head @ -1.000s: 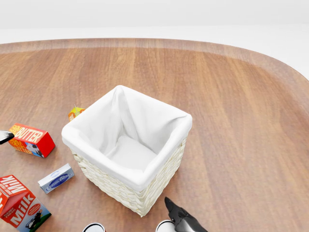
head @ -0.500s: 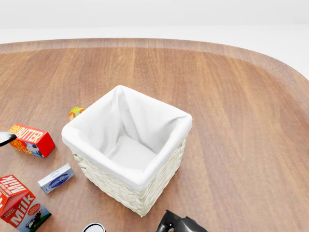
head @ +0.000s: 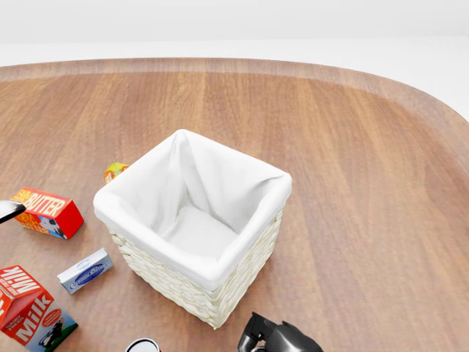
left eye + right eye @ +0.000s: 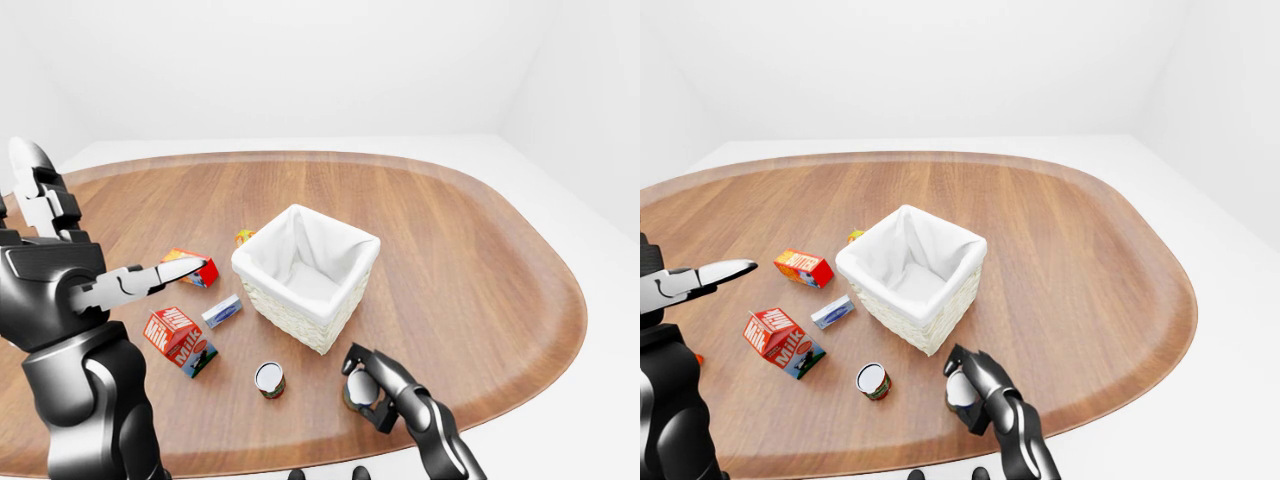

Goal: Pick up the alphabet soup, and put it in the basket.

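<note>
A soup can (image 4: 961, 391) with a pale top stands on the wooden table, below the basket in the right-eye view. My right hand (image 4: 970, 388) has its fingers closed round it; in the head view (image 3: 275, 339) the hand hides the can. The white-lined wicker basket (image 4: 290, 308) stands upright and empty at the table's middle, up and to the left of the can. My left hand (image 4: 105, 250) is open and empty, raised at the left of the left-eye view, far from the can.
A second can (image 4: 268, 380) with a red label stands left of the held one. A milk carton (image 3: 29, 315), a butter box (image 3: 47, 213), a small blue-white box (image 3: 84, 270) and a small orange thing (image 3: 113, 171) lie left of the basket. The table's edge (image 4: 1090, 385) runs near my right hand.
My right hand's fingers, open beside the can a second ago, have closed round it, and the can's white top no longer shows in the head view. The left hand has stayed put.
</note>
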{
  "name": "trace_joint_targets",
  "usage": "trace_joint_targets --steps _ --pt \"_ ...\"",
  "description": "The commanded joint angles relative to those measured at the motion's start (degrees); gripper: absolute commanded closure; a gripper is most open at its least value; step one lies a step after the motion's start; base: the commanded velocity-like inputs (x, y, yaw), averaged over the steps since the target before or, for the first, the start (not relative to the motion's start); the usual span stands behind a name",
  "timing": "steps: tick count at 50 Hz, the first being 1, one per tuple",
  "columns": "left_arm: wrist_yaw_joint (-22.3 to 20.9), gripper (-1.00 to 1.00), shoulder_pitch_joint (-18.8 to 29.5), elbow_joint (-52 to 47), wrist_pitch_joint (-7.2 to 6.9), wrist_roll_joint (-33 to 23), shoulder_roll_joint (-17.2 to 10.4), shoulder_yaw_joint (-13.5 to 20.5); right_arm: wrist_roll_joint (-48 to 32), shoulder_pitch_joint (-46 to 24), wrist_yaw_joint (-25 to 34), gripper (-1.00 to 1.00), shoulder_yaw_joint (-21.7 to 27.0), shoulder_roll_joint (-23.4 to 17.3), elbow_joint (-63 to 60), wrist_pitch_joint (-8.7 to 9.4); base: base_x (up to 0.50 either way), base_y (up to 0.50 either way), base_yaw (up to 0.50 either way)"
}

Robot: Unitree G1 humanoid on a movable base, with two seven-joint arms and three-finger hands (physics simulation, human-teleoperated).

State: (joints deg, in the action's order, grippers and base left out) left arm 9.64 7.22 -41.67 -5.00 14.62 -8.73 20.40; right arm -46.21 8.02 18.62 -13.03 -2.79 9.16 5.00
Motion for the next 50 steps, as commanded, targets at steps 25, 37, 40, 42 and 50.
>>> trace_joint_targets --steps 25,37,40,42,50 --pt "0.1 -1.00 -0.1 -0.8 0.00 0.5 -0.1 0.3 -3.6 9.4 15.2 1.00 5.3 -2.9 -33.8 0.00 0.00 0.00 0.00" --pt "0.1 -1.00 0.0 -0.6 0.00 0.3 -0.1 0.2 -8.7 6.5 21.4 1.00 10.8 -1.8 -45.5 0.00 0.00 0.00 0.00" --pt "0.1 -1.00 0.0 -0.7 0.00 0.3 -0.1 0.2 -9.8 5.1 21.4 1.00 12.1 -1.6 -48.0 0.00 0.00 0.00 0.00" --pt "0.2 -1.00 0.1 -0.6 0.00 0.2 -0.1 0.1 -11.2 3.8 21.4 1.00 13.1 -1.3 -49.7 0.00 0.00 0.00 0.00" --pt "0.1 -1.00 0.2 -0.3 0.00 0.3 -0.1 0.2 -16.6 -4.1 21.4 1.00 16.1 -1.1 -54.5 0.00 0.00 0.00 0.00"
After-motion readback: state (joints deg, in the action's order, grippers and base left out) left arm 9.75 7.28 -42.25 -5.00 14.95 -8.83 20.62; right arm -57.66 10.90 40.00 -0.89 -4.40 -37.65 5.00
